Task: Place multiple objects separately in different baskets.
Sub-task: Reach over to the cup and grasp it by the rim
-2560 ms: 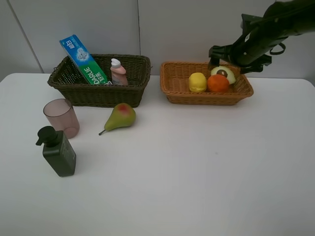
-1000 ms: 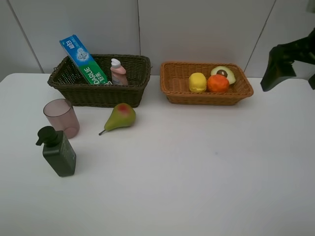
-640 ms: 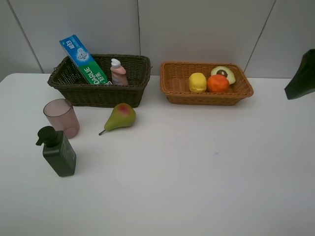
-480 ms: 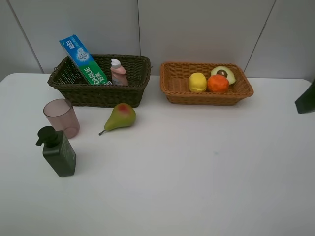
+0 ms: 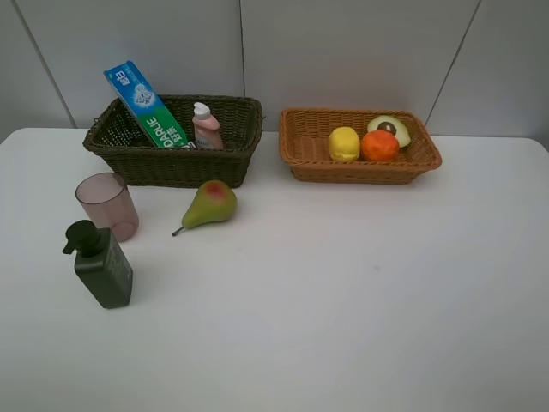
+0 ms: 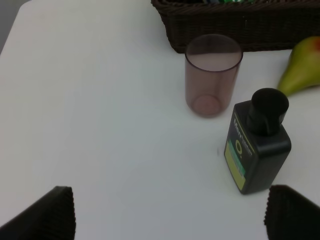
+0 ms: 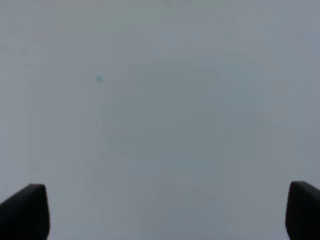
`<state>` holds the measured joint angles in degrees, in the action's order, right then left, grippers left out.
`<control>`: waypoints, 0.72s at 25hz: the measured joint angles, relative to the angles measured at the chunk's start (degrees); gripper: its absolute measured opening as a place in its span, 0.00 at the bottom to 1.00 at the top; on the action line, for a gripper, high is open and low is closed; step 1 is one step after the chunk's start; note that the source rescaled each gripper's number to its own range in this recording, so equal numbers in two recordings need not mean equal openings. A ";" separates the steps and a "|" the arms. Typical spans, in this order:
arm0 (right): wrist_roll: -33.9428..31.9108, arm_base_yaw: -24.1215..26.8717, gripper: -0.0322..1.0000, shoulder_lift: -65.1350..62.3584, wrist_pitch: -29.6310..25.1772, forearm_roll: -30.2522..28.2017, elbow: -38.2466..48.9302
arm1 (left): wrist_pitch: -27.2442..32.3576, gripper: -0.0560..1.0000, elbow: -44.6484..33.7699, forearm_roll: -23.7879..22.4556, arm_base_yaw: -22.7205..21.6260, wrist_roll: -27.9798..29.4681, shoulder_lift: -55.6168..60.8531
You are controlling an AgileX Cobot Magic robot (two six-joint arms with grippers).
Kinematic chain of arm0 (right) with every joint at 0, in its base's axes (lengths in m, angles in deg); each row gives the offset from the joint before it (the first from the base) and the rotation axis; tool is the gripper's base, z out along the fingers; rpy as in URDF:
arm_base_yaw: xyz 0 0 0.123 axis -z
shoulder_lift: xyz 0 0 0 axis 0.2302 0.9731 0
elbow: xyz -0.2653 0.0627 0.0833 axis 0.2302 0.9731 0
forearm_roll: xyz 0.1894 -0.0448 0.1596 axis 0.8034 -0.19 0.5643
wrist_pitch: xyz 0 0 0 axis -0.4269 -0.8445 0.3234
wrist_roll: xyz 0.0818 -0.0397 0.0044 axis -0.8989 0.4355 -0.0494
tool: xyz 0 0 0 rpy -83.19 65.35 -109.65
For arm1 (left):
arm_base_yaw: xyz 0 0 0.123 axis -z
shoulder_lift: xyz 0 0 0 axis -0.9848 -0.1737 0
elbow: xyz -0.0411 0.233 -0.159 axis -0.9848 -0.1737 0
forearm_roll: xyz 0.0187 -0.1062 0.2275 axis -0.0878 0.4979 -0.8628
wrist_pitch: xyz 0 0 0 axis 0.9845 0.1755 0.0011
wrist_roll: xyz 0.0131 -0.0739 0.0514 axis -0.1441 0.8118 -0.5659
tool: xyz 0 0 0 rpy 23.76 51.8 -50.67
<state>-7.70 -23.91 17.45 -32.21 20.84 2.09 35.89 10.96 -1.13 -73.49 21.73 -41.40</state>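
Toothpaste box [image 5: 141, 101] has its lower end hidden inside the dark basket [image 5: 180, 165], orange [image 5: 379, 146] covers part of the avocado [image 5: 393, 128], and the left wrist view chops the pear [image 6: 301, 67] at its edge.

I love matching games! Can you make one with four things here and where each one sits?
Things: 1 round yellow lemon; 2 small pink bottle; 3 green-and-red pear; 4 dark green pump bottle.
Places: A in the dark olive-brown wicker basket; B beside the translucent pink cup; C in the light orange-tan wicker basket; D lying on the white table.
Pairs: 1-C, 2-A, 3-D, 4-B.
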 joint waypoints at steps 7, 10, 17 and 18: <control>0.00 0.00 1.00 -13.96 0.86 0.84 4.51 | 0.00 1.00 0.00 0.00 0.00 0.00 0.00; 0.00 0.00 1.00 -17.64 2.69 0.90 4.91 | 0.00 1.00 0.00 0.00 0.00 0.00 0.00; 0.00 0.00 1.00 -26.35 5.39 0.38 6.84 | 0.00 1.00 0.00 0.00 0.00 0.00 0.00; 0.00 0.00 1.00 -26.74 5.44 0.38 6.84 | 0.00 1.00 0.00 0.00 0.00 0.00 0.00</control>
<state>-7.70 -23.91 -9.29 -26.77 21.22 8.93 35.89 10.96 -1.13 -73.49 21.73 -41.40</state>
